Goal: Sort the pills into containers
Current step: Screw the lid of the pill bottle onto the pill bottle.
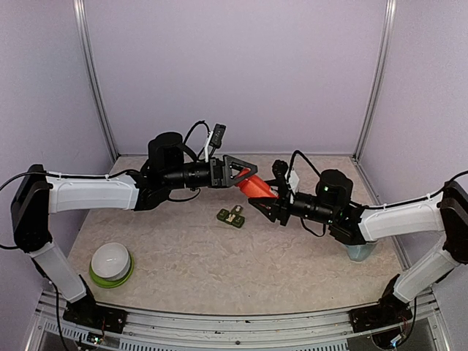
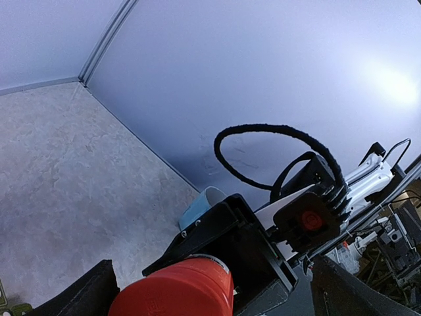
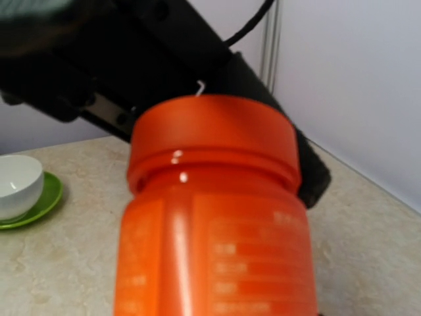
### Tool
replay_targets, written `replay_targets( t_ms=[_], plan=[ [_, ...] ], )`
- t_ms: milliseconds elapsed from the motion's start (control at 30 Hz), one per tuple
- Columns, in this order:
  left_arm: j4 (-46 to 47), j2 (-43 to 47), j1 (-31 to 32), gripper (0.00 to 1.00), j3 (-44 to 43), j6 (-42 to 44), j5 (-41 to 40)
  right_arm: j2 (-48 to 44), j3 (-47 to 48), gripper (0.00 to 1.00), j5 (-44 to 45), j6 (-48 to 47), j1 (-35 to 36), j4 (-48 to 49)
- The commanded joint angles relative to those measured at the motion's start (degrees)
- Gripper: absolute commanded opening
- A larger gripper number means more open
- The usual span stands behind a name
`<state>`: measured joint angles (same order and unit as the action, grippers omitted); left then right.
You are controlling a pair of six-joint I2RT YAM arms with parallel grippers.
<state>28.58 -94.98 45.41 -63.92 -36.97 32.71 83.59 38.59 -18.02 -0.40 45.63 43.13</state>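
The right gripper [image 1: 265,206] is gripping the orange bottle [image 1: 256,187] in mid-air, its fingers on either side of the bottle. The left gripper [image 1: 247,175] is gaping wide around the cap [image 3: 212,131], apparently not touching it. The containers [image 1: 231,216] are sitting on the table [image 1: 183,256] just below, their contents too small to make out.

No text can be read anywhere. The bottle [image 3: 210,217] carries a label on its side, seen close in the right wrist view. It has several short lines of pale print, close in tone to the orange body. All are too blurred to give letters, numbers or a brand. In the top view and the left wrist view no print shows on it.
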Motion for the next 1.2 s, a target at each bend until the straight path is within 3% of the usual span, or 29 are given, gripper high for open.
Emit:
replay_targets(
  t_ms=[0,200,567,733,1167],
  plan=[
    [1.9,0.6,0.7,0.99,-2.2,0.5,2.0,1.3,1.7,0.00,-1.3,0.8,0.5,0.4],
    [2.0,0.5,0.7,0.99,-2.1,0.6,1.7,1.1,1.7,0.00,-2.9,0.2,0.8,0.5],
    [1.3,2.0,0.6,0.99,-0.7,1.3,0.2,-4.1,-0.2,0.00,4.3,-1.4,0.6,0.4],
    [-4.2,2.7,0.6,0.99,-1.6,4.2,-3.2,-4.7,-1.0,0.00,4.1,-1.3,0.6,1.3],
    [-5.6,1.7,0.6,0.64,-3.0,4.9,-4.0,-4.5,-1.0,0.00,3.0,-1.9,0.6,1.2]
  ],
)
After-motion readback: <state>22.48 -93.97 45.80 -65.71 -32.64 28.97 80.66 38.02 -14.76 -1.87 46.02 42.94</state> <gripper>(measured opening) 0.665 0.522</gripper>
